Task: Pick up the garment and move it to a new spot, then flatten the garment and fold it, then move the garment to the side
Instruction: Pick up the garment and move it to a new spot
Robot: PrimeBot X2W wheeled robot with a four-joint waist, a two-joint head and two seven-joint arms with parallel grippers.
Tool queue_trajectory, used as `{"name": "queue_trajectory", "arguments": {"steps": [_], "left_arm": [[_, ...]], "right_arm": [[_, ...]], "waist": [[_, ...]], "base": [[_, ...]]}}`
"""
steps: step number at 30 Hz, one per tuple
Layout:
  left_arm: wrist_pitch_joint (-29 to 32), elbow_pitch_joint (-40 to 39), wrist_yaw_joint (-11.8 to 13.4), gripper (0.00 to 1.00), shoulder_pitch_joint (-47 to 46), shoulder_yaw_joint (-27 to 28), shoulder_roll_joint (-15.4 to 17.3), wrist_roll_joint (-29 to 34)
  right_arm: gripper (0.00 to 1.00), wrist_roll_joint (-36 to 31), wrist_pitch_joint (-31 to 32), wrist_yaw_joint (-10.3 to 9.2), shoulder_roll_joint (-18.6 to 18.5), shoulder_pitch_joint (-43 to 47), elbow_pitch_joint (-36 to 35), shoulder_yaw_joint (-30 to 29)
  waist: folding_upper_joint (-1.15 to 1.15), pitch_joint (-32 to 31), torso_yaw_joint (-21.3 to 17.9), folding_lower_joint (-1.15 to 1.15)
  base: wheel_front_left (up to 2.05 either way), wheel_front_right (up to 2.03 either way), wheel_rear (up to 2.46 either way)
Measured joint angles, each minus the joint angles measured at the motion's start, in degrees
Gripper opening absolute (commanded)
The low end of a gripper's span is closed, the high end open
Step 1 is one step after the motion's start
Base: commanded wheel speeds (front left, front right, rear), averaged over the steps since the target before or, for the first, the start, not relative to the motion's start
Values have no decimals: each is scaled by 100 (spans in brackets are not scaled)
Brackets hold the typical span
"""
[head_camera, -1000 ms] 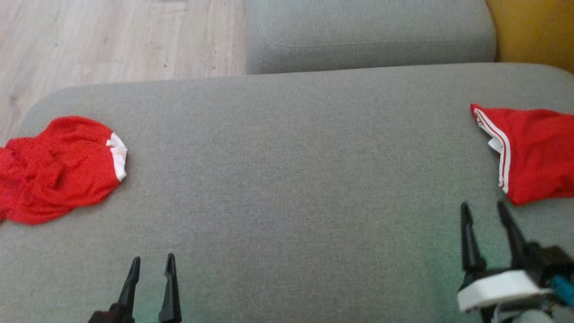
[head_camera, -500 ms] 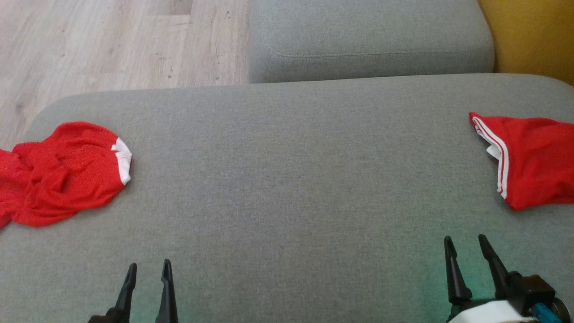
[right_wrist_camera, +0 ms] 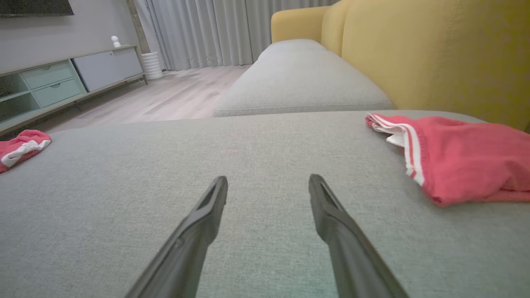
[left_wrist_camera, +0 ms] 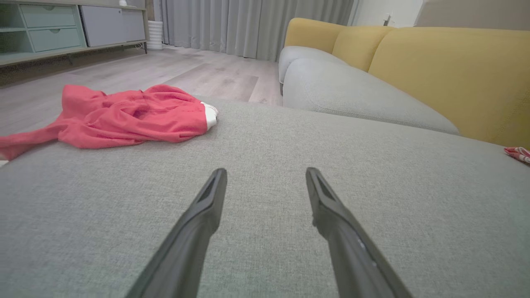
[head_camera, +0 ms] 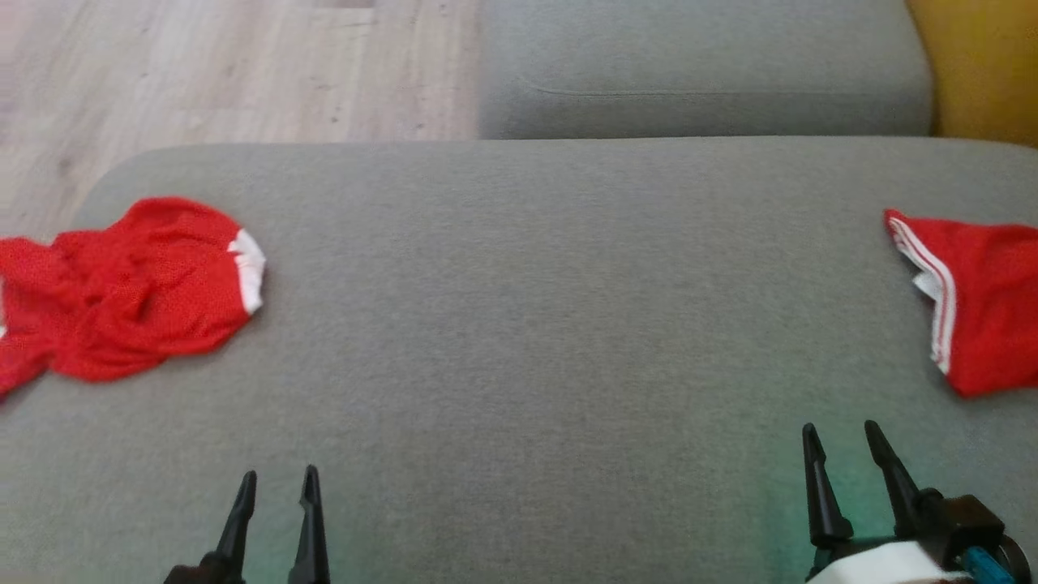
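My right gripper (head_camera: 840, 427) is backing off the folded garment (head_camera: 989, 300); it and the left gripper (head_camera: 280, 472) are gaping empty. I'm judging the crumpled garment (head_camera: 138, 288) needs picking next.

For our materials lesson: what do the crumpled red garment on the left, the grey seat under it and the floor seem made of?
Crumpled red garment: likely light knit or mesh sports fabric, matt; fine dotting, soft folds.
Grey seat: woven upholstery cloth, matt; visible weave.
Floor: pale wood or wood-look laminate; plank seams and grain, which one is unclear.
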Motion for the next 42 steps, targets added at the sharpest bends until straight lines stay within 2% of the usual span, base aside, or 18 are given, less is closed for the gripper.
{"name": "queue_trajectory", "arguments": {"steps": [4, 14, 20, 25, 29, 34, 39, 42], "left_arm": [[0, 0, -5, 100, -46, -82, -2, 4], [0, -9, 1, 100, 124, -16, 2, 7], [0, -119, 10, 100, 318, 118, 5, -4], [0, -213, 23, 100, 293, 151, 3, -153], [0, -269, -51, 100, -34, 357, 21, -400], [41, -111, -107, 100, -1326, 621, 263, -813], [469, 513, -152, 100, -2739, 658, 699, -1011], [764, 1035, -153, 100, -3535, 658, 831, -1227]], "right_arm": [[100, 8, 0, 1, 0, 2, -9, 40], [100, 4, -1, 1, 1, -9, 65, 456], [100, -3, -1, 1, 2, -51, 178, 726], [100, -32, -1, 1, 2, -164, 194, 719], [100, -357, -1, 1, -3, -210, 186, 516], [100, -591, 57, 1, -265, -576, -89, 264], [100, -666, 323, 1, -691, -827, -609, 64], [100, -666, 508, 1, -853, -862, -971, 3]], "waist": [[0, 3, 307, 0], [0, -107, 1675, 0], [0, -141, 2263, -1], [0, 20, 2326, 0], [0, 325, 2247, -1], [0, 920, 2110, 1], [0, 1584, 1968, 2], [0, 1958, 1876, 2]], "base": [[0, 0, 0], [0, 0, 0], [0, 0, 0], [0, 0, 0], [0, 0, 0], [0, 0, 0], [0, 0, 0], [0, 0, 0]]}}
